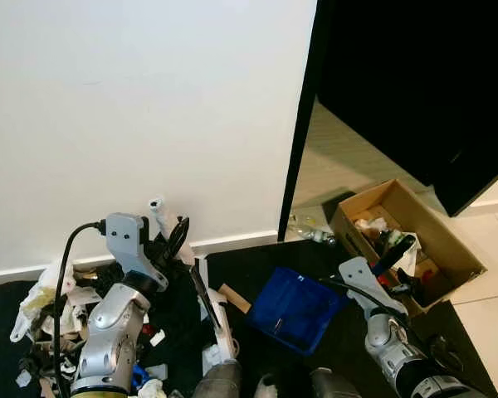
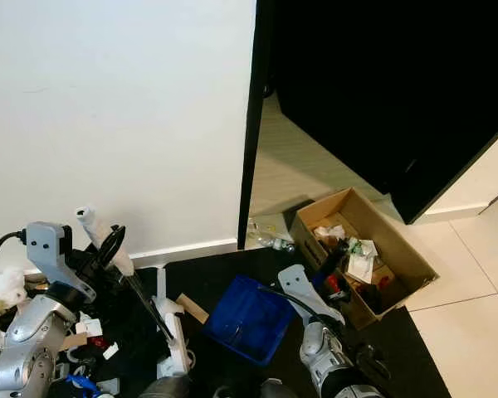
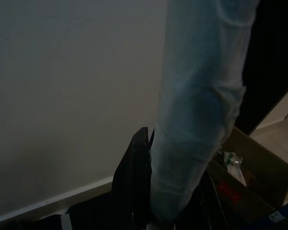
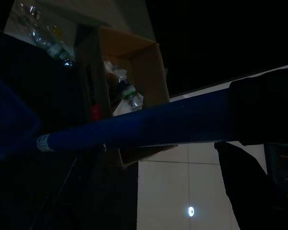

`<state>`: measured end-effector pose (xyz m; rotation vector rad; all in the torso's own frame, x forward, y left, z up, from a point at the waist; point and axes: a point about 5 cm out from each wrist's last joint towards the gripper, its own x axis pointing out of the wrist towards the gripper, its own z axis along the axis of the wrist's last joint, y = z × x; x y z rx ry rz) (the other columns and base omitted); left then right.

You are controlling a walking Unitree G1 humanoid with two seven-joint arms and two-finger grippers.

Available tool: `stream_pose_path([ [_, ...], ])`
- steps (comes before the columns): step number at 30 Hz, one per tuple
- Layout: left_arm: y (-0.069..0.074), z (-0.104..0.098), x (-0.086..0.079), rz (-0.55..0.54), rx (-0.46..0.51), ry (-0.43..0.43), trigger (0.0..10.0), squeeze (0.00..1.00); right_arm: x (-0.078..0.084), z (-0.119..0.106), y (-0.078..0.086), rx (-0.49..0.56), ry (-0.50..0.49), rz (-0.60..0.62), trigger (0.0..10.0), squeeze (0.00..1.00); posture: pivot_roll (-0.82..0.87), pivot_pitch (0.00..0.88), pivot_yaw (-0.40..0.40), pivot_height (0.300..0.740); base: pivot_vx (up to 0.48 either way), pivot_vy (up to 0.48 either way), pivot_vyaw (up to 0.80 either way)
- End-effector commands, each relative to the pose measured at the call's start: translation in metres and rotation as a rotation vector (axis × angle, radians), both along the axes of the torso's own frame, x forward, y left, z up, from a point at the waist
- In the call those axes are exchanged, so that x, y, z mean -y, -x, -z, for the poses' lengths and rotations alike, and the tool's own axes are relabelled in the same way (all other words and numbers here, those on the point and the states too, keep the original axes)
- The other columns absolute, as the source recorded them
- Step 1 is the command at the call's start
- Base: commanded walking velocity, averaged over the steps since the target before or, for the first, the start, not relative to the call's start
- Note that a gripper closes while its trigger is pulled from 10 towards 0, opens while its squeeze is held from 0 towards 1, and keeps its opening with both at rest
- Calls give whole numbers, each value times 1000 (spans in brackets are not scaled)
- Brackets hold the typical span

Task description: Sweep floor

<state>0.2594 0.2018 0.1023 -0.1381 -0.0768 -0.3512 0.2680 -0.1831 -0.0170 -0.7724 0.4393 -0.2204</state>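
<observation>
My left gripper (image 1: 173, 239) is shut on the white handle (image 1: 158, 207) of a small broom, whose black shaft slants down to a white head (image 1: 219, 330) on the dark mat. In the left wrist view that white handle (image 3: 201, 110) runs beside a black finger (image 3: 134, 187). A blue dustpan (image 1: 295, 308) rests on the mat, just right of the broom head. Its blue handle (image 4: 134, 127) is held in my right gripper (image 1: 396, 251), which is shut on it next to the cardboard box. A heap of litter (image 1: 46, 307) lies on the mat at the left, by my left arm.
An open cardboard box (image 1: 452, 249) with rubbish in it stands at the right, half on the mat, half on pale tiles. Plastic bottles (image 1: 311, 232) lie by the black door frame (image 1: 297, 149). The white wall and skirting (image 1: 232, 242) run close ahead.
</observation>
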Motion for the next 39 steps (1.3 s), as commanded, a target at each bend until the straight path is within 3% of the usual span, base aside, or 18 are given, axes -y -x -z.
stream_pose_path([
  [1,2,0,3,-6,18,20,10000,8,2,5,6,-22,-5,5,10000,0,221,139,-28,740,0,0,0],
  [39,-6,-3,6,17,25,21,10000,12,0,4,4,-24,-6,4,10000,0,209,136,-8,740,0,0,0],
])
